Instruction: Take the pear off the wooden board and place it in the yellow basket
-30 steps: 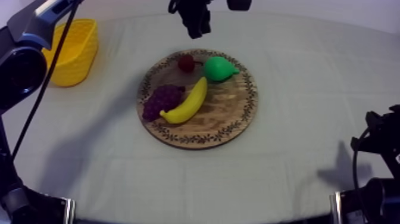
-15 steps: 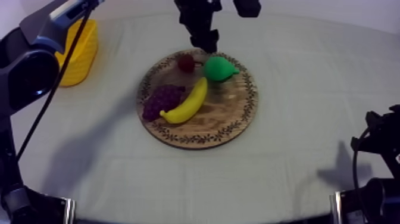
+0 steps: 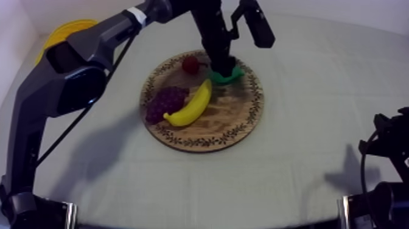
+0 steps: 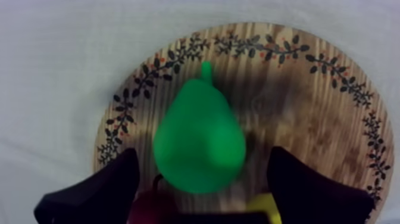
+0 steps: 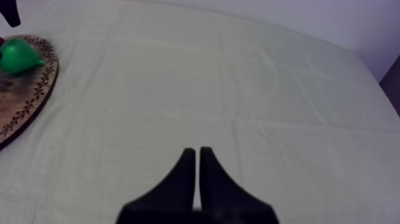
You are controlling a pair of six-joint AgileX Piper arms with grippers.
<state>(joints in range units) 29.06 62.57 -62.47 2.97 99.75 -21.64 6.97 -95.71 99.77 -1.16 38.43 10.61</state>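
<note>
Left gripper (image 3: 223, 66) open, astride pear (image 4: 199, 143) on board (image 3: 201, 131).
Pear is seen lying on the board's far part, stalk pointing away from the gripper, between the widely spread fingers (image 4: 107, 190), one at each side; contact cannot be told. Small red fruit (image 3: 190, 63) is noted just beside the pear, banana (image 3: 192, 105) and grapes (image 3: 163, 102) toward the board's left. Basket (image 3: 66, 28) is set well apart, at the table's (image 3: 304, 183) far left. Right gripper (image 5: 197, 156) is held over bare cloth, fingers pressed together on nothing.
</note>
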